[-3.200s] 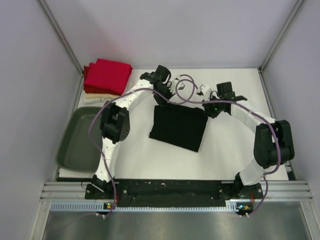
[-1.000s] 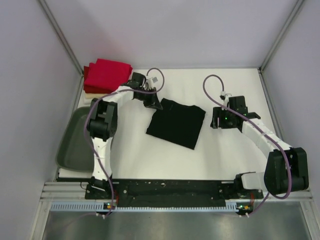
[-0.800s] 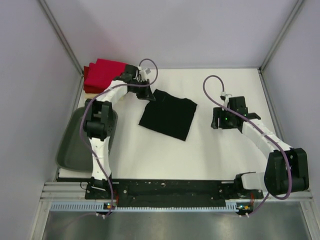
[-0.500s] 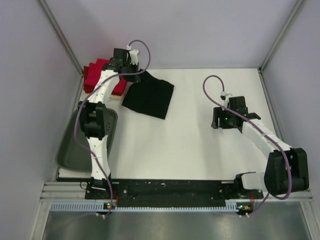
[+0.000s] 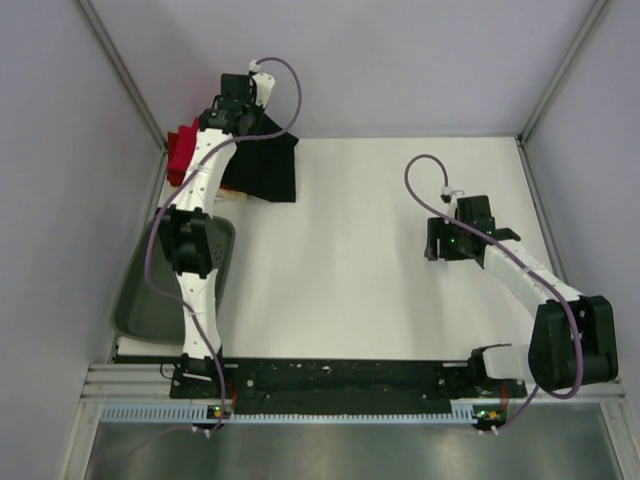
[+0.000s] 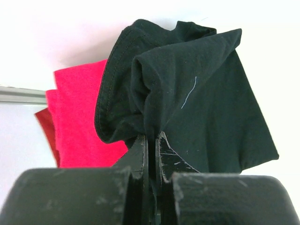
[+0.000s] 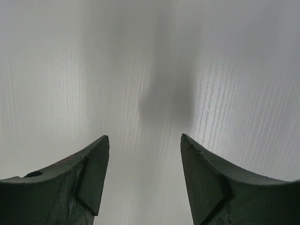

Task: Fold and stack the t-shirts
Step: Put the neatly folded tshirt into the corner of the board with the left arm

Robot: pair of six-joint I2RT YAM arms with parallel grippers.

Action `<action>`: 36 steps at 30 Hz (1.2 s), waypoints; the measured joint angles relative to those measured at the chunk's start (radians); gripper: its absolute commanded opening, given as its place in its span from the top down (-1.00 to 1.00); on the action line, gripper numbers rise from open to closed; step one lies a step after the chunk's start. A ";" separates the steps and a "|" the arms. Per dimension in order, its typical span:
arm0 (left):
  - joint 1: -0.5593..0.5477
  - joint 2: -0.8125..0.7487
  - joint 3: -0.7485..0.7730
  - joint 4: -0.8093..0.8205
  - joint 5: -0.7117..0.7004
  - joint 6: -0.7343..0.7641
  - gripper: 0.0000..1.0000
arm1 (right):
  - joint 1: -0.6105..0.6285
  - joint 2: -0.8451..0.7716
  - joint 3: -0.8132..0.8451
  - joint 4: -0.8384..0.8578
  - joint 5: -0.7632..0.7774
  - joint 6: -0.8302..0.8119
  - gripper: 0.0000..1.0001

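My left gripper (image 6: 151,136) is shut on a bunched edge of the folded black t-shirt (image 6: 201,108). The shirt hangs from it at the back left of the table, over the folded red t-shirts (image 6: 79,117). From above, the black t-shirt (image 5: 266,165) covers the right part of the red stack (image 5: 182,150), and my left gripper (image 5: 240,118) sits at the shirt's far edge. A sliver of cream cloth (image 5: 231,196) peeks out under the stack. My right gripper (image 5: 432,243) stands open over bare table at the right, with nothing between its fingers (image 7: 96,173).
The grey oval tub (image 5: 140,290) sits at the left edge, beside my left arm's elbow. White table (image 5: 360,290) lies between the arms. Metal frame posts and pale walls close in the back and both sides.
My left arm has carried the black t-shirt from the table's middle to the back left, over the red stack. The right arm has moved to the right and opened.
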 measured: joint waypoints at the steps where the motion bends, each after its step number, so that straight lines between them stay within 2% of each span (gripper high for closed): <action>1: 0.000 0.003 0.002 0.003 -0.019 0.017 1.00 | 0.000 0.000 0.000 0.000 0.001 0.000 -0.24; 8: -0.001 0.005 0.003 0.055 -0.105 0.126 1.00 | 0.000 0.000 0.000 0.001 0.011 -0.002 -0.24; 16: -0.003 -0.009 0.003 0.114 -0.140 0.215 1.00 | 0.000 0.000 -0.010 0.000 0.023 -0.010 -0.24; 36: 0.003 -0.112 0.003 0.182 -0.174 0.304 1.00 | 0.000 0.001 -0.012 0.000 0.042 -0.022 -0.25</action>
